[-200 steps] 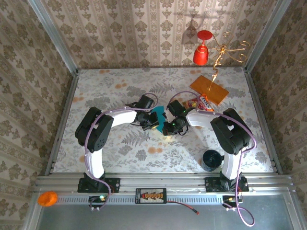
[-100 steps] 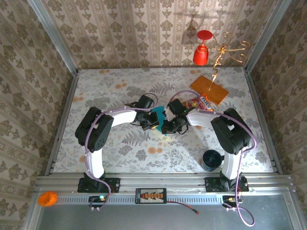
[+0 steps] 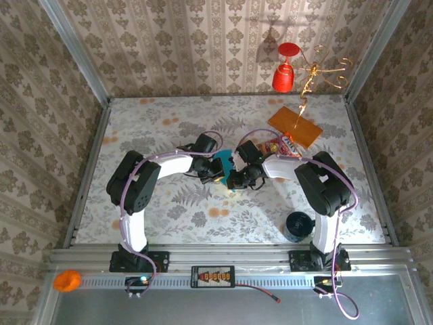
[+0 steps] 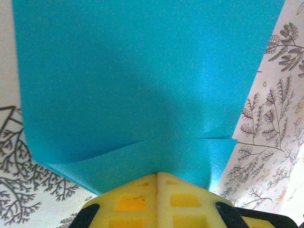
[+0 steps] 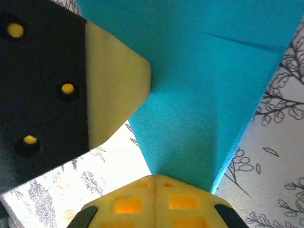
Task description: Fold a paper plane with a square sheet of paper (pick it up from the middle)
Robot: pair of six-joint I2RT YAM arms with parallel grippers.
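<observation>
Right fingers point(image 5: 127, 205) leftward, sheet point(image 5: 204, 90) between them.

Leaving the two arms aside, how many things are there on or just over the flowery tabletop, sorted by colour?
Teal: 1, the paper sheet
Orange and gold: 1, the branched stand
Red: 1, the cup hanging on the stand
Red and yellow: 1, the snack packet
Black: 1, the round container
Total: 5
</observation>
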